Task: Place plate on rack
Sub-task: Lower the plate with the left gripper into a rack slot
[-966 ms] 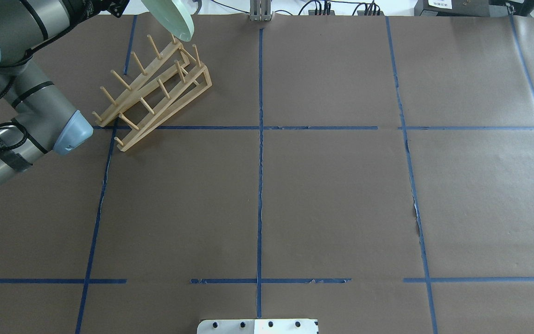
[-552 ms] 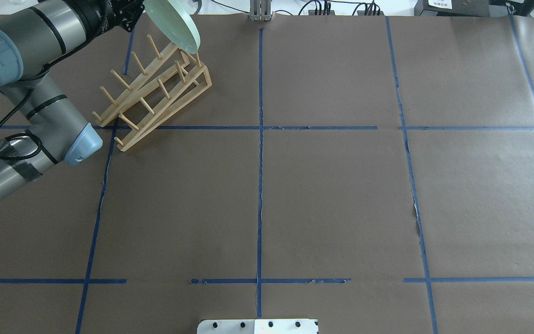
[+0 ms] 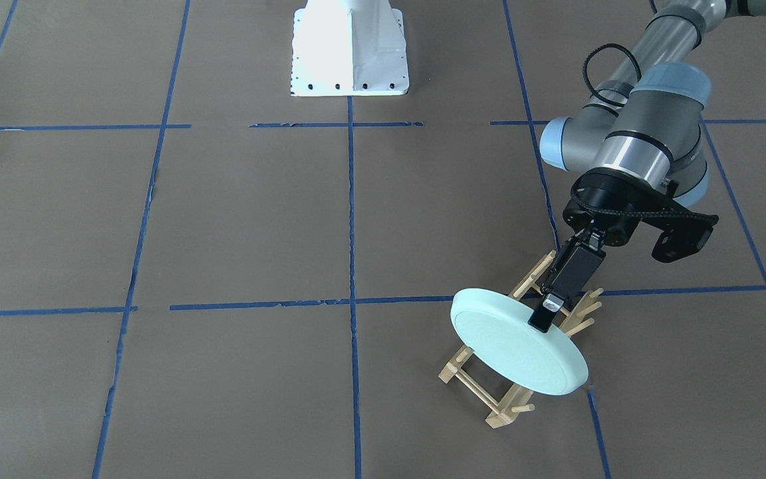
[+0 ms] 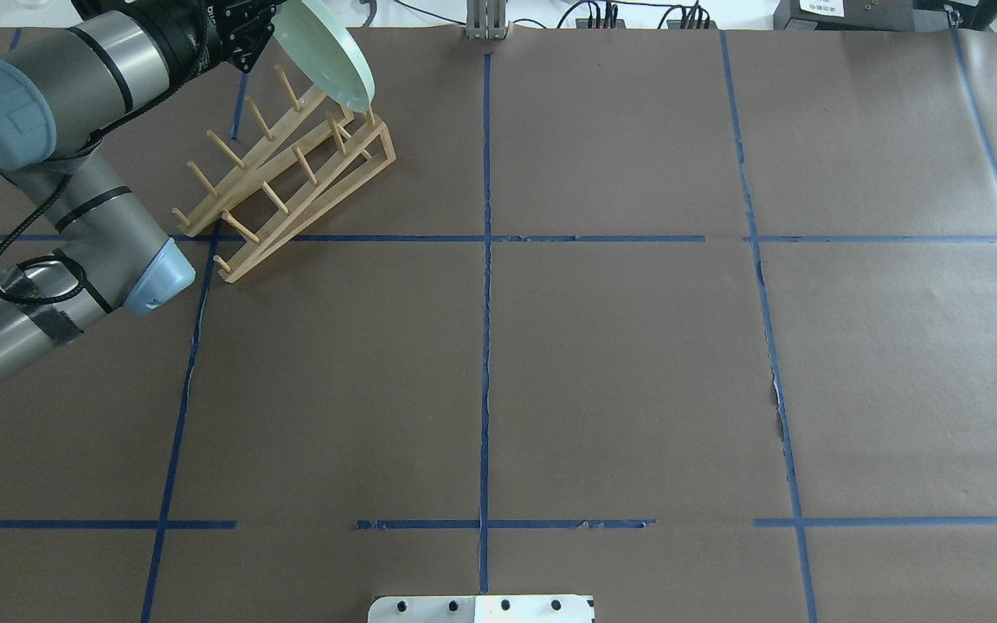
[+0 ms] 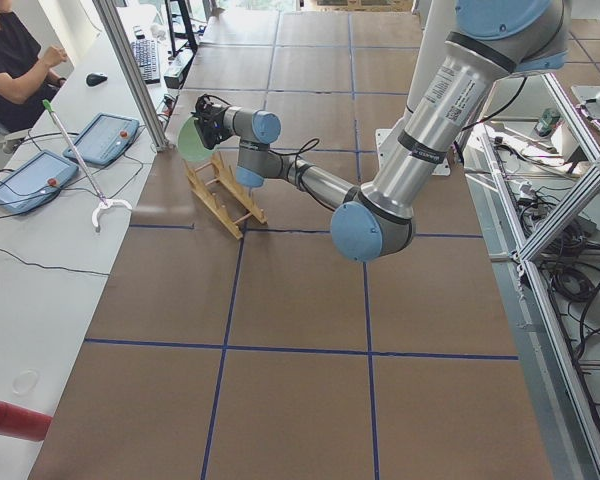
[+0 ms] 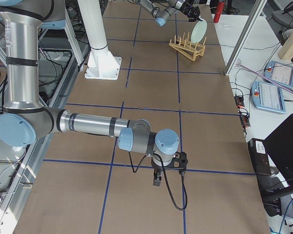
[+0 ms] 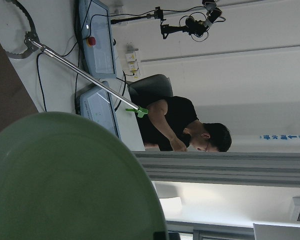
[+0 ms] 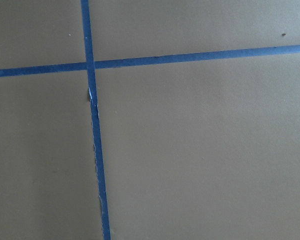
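Left gripper (image 3: 545, 314) is clamped on the upper rim of the plate (image 3: 516, 349): one finger lies on the ringed face, and I take the other to be behind it, out of sight. The plate is held on edge and tilted, not flat, which I judge is so its lower rim can drop between two pegs of the rack (image 3: 501, 416). It hangs over the far end of the rack, at the far left of the table. The overhead view puts its lower rim at the last pegs, but I cannot tell whether it touches them or rests in a slot. The pinch is high on the rim, presumably to keep my fingers out of the pegs as the plate goes in. The rack sits askew to the tape grid, so the plate's face has to be turned to match its rails. My left wrist camera is half filled by the plate's back. The right gripper (image 6: 157, 180) hangs low over the near right part of the table, well apart from the work; its fingers are wide open. The table (image 4: 620, 363) is covered in brown paper marked off with blue tape, torn along some seams. Beyond the far edge is a white bench with two control tablets (image 5: 105, 135), a keyboard and a seated operator (image 5: 10, 60).
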Available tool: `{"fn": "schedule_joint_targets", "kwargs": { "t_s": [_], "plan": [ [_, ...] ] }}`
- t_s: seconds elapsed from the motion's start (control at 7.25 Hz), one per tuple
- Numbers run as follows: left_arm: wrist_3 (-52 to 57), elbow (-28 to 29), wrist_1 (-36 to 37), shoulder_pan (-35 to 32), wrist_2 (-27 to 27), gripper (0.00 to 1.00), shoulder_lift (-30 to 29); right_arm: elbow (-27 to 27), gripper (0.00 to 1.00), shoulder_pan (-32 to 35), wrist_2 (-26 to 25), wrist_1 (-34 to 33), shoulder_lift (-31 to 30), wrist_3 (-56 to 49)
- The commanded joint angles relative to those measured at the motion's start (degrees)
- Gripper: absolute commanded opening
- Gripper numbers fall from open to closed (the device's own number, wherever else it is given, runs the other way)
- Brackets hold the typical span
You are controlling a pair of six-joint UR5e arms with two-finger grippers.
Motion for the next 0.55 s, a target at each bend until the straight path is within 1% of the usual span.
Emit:
{"fn": "schedule_joint_targets", "kwargs": {
  "t_s": [0.0,0.41],
  "plan": [
    [0.0,1.9,0.0,0.1,0.1,0.00,-0.1,0.0,1.00,0.0,0.0,0.0,0.0,0.0],
    [0.0,3.6,0.1,0.2,0.1,0.00,-0.3,0.0,1.00,0.0,0.0,0.0,0.0,0.0]
  ]
}}
